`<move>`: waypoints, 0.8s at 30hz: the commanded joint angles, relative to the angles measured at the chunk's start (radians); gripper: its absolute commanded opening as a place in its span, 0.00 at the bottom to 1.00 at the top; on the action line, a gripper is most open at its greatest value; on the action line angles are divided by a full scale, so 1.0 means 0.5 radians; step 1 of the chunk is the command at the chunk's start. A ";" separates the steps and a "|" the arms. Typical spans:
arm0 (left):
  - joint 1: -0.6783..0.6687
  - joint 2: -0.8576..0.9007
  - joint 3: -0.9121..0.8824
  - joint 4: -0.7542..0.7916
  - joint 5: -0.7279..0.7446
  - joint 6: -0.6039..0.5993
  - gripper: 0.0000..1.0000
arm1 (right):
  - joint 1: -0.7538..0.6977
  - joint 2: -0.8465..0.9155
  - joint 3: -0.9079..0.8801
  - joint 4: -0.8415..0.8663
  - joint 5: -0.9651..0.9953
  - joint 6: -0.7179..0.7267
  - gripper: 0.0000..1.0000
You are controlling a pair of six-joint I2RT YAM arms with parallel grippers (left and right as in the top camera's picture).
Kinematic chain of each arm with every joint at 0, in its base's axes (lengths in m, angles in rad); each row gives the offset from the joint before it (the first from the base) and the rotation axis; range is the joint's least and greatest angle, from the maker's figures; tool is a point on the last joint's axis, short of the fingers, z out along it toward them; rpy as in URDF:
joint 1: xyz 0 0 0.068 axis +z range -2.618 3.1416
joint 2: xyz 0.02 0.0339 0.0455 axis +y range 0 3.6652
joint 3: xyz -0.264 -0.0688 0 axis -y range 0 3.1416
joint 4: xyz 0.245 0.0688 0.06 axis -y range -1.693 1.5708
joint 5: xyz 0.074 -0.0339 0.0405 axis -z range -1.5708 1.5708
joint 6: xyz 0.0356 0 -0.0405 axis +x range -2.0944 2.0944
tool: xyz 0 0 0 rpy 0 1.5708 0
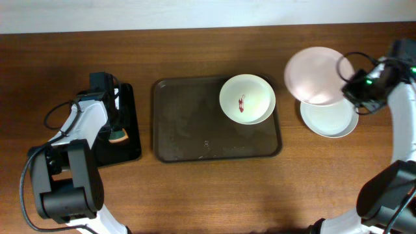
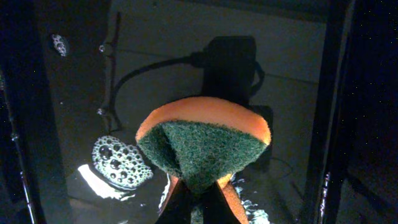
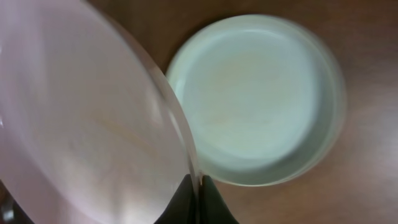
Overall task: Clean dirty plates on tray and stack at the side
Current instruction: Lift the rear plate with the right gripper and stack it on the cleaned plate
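L side, closest in: left gripper [image 2: 193,204] was clamped on a folded sponge [image 2: 202,149], green face out, orange edge showing. It hung over the black tray [image 1: 132,148], w/ a patch of foam [image 2: 118,163] beside it, nowhere near a plate.

R side: right gripper [image 3: 199,198] was pinched on the rim of the held plate [image 3: 81,124]. The plate was tilted and partly over the side plate [image 3: 261,99], which sat on the table [image 1: 195,195] just right of the tray [image 1: 188,130]. Both looked clean, though blurred. Couldn't tell if they touched.

Further off: dirty plate [image 1: 247,99] sat in the tray's far-right corner w/ a small red smear [image 1: 242,103] at its centre.

Progress, as a guess: approx 2 of 3 handled. One was at the side, one was about to go on it, and one was left to scrub and stack.
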 commanded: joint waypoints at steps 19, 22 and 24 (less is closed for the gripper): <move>-0.002 0.009 0.037 -0.042 0.020 0.039 0.00 | -0.307 0.293 -0.011 -0.148 0.134 -0.066 0.04; -0.002 0.009 0.037 -0.043 0.020 0.039 0.00 | -0.307 0.314 -0.011 -0.147 0.134 -0.066 0.04; -0.002 0.009 0.037 -0.048 0.021 0.039 0.00 | -0.307 0.317 -0.011 -0.148 0.130 -0.066 0.20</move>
